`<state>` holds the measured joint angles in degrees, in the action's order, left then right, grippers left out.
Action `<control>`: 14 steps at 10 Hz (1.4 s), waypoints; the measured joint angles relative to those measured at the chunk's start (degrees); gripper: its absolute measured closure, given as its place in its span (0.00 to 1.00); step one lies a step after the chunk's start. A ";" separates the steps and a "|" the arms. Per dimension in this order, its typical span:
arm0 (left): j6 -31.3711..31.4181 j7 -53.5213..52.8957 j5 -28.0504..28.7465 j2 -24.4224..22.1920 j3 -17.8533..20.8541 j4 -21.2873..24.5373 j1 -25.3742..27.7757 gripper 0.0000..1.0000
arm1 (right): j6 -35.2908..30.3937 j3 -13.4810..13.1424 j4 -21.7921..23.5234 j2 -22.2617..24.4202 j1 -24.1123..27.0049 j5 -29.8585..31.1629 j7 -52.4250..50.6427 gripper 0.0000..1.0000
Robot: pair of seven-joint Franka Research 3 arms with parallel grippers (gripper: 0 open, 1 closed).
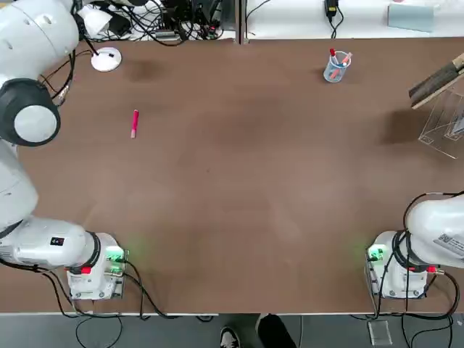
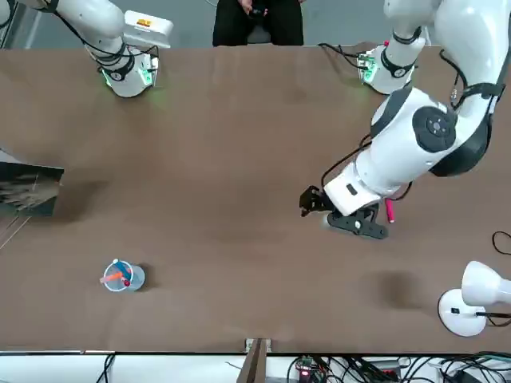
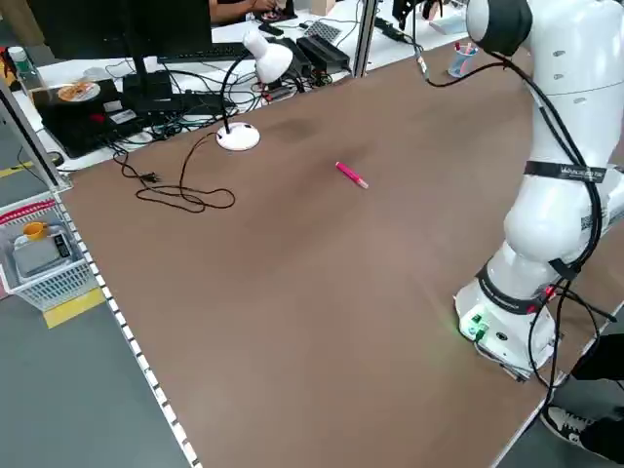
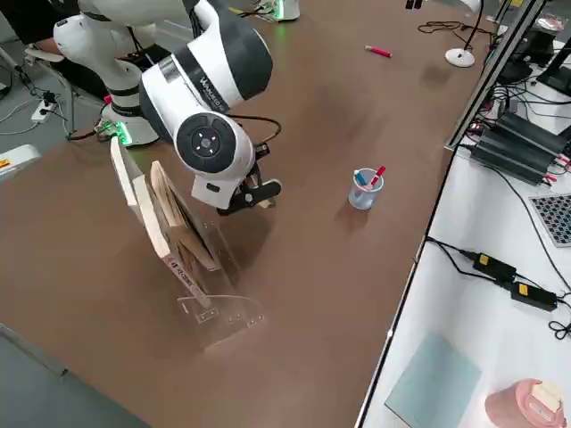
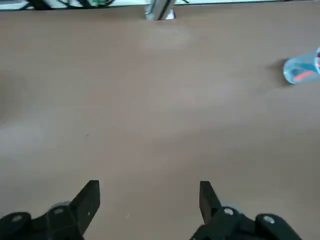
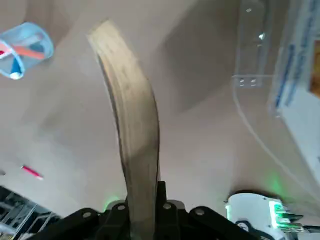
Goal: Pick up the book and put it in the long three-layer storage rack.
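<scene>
The book (image 4: pixel 175 221), thin with a tan edge, hangs tilted at the table's far right, and my right gripper (image 4: pixel 244 193) is shut on it. In the right wrist view the book's pale edge (image 6: pixel 131 125) rises from between the fingers (image 6: pixel 116 216), bent slightly. The clear acrylic storage rack (image 4: pixel 217 306) stands right under and beside it, also seen as rack (image 1: pixel 445 129) below the book (image 1: pixel 436 85) from overhead. Whether book and rack touch I cannot tell. My left gripper (image 2: pixel 339 215) hovers open and empty over the table's left half (image 5: pixel 150 192).
A pink pen (image 1: pixel 135 123) lies on the left half of the table. A small clear pen cup (image 1: pixel 336 67) stands at the far edge, right of centre. A white desk lamp (image 1: pixel 106 59) sits at the far left corner. A person (image 2: pixel 257 20) stands behind the arms' bases.
</scene>
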<state>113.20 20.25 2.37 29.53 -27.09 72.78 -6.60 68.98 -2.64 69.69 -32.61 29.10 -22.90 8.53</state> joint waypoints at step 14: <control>5.84 -5.54 0.79 -9.66 0.55 19.87 10.62 0.00 | 2.80 -0.02 -5.71 -3.24 1.09 12.79 -0.55 0.85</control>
<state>119.04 14.72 3.16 19.87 -26.54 92.65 4.02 71.78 -2.66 63.97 -35.84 30.19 -10.11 7.99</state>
